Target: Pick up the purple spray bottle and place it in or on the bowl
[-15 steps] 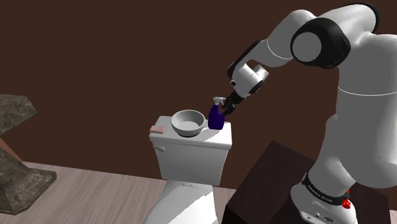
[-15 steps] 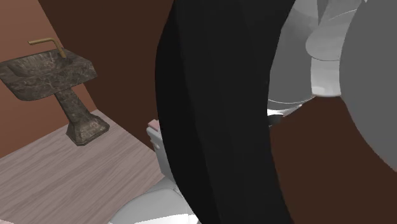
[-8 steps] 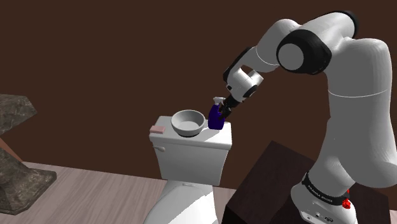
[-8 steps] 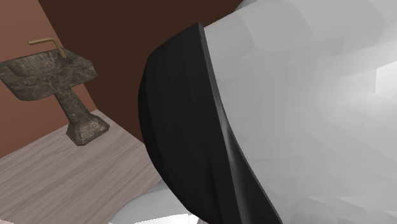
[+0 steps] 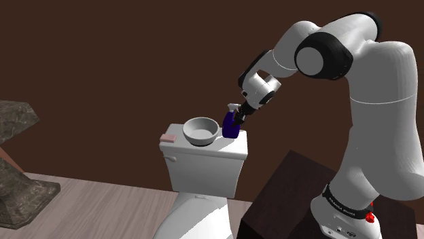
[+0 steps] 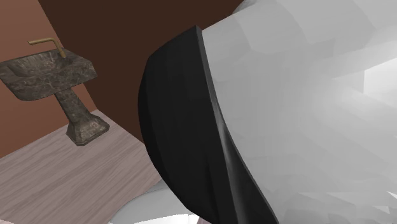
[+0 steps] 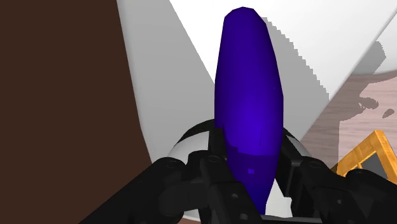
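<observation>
White toilet (image 5: 204, 170) — stone sink (image 6: 48, 73)

We see the arm (image 6: 305, 114), white shell with black joint band (image 6: 184, 140), close up at right | stone pedestal sink (image 6: 48, 73), brass faucet (image 6: 46, 42), left | plank floor (image 6: 63, 172) | brown walls (image 6: 121, 38)

Smooth bottle (image 7: 248, 95), rough stone sink (image 6: 51, 71)

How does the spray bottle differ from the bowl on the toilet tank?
The spray bottle is deep purple-blue; the bowl is pale grey. The spray bottle is tall and narrow, while the bowl is wide, low and open. The claw clasps the spray bottle; the bowl stands free of the claw. Both stand side by side on the white toilet tank.
</observation>
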Controlling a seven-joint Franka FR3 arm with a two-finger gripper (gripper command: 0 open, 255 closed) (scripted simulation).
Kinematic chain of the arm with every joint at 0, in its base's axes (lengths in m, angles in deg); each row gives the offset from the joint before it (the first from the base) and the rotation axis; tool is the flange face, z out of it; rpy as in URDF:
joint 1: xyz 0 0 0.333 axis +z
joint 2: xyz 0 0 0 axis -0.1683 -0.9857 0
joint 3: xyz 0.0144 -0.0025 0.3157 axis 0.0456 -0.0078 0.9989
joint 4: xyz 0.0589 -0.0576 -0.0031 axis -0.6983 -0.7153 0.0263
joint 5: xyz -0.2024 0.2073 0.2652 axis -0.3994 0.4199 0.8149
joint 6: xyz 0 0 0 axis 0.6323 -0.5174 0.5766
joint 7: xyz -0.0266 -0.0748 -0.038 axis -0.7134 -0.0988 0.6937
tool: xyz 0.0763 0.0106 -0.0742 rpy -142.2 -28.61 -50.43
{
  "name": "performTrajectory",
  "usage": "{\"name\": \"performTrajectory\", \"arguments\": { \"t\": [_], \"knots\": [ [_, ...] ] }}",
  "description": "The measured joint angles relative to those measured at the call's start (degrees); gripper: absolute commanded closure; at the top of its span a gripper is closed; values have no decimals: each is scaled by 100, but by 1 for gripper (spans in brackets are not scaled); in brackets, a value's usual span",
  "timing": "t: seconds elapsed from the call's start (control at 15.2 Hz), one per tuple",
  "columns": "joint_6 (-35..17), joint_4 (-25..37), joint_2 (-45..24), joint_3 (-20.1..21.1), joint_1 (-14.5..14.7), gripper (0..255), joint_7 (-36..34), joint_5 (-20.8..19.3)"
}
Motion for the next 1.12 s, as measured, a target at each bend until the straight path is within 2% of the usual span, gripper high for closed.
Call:
{"name": "performTrajectory", "arguments": {
  "t": [0.53, 1.12],
  "knots": [
    [0, 0, 0, 0, 0, 255, 0, 1],
    [-60, -124, 602, -335, 294, 255, -624, -769]
  ]
}}
